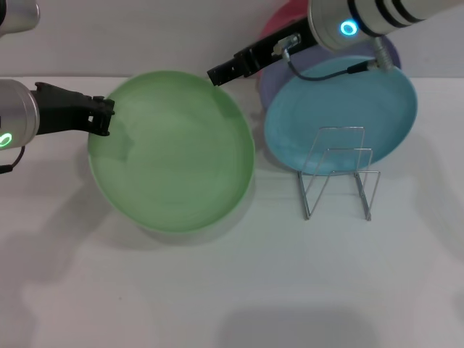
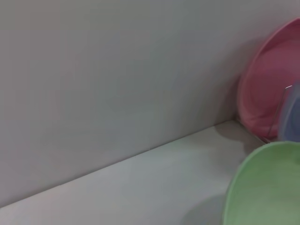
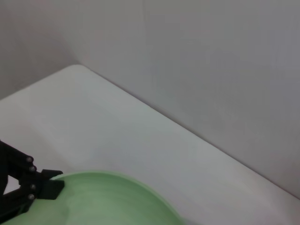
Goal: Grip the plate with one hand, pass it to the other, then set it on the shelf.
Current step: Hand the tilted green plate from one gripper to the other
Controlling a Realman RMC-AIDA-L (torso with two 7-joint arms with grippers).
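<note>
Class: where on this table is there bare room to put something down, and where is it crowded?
Bare: the table nearer than the green plate and wire rack. Crowded: the far right, where blue, lavender and pink plates overlap behind the rack.

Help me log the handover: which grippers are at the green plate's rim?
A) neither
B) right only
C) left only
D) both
D: the left gripper clamps the green plate at one rim, and the right gripper reaches its far rim.

plate (image 1: pixel 174 156): smooth plastic | shelf (image 1: pixel 339 170): thin shiny metal wire
</note>
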